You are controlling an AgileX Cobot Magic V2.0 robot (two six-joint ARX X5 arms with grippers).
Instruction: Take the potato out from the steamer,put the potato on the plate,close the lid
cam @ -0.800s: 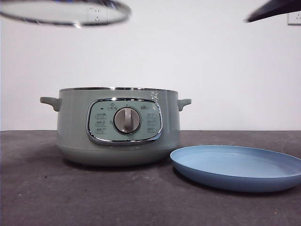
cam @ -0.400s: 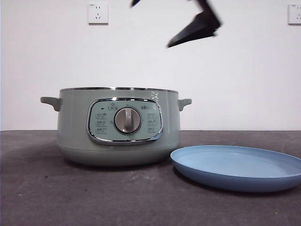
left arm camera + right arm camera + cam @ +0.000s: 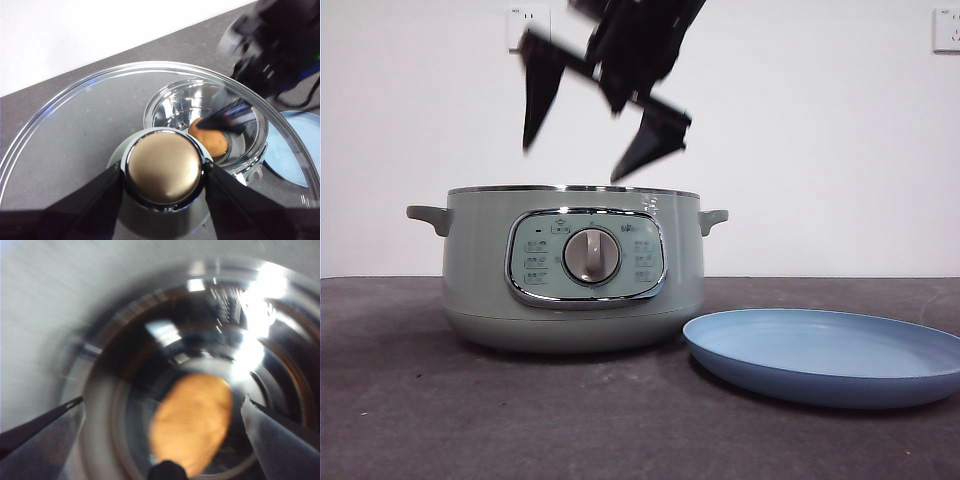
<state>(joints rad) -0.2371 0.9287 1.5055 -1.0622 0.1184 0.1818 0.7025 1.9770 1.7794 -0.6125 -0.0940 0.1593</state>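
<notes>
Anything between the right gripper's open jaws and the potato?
Nothing: in the right wrist view the right gripper looks straight down at the potato in the steamer, with only open space between.

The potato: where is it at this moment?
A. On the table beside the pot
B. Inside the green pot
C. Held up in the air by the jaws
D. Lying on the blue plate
B. The potato lies on the shiny floor of the steamer, with the right gripper open above it and not yet gripping; the plate holds nothing.
</notes>
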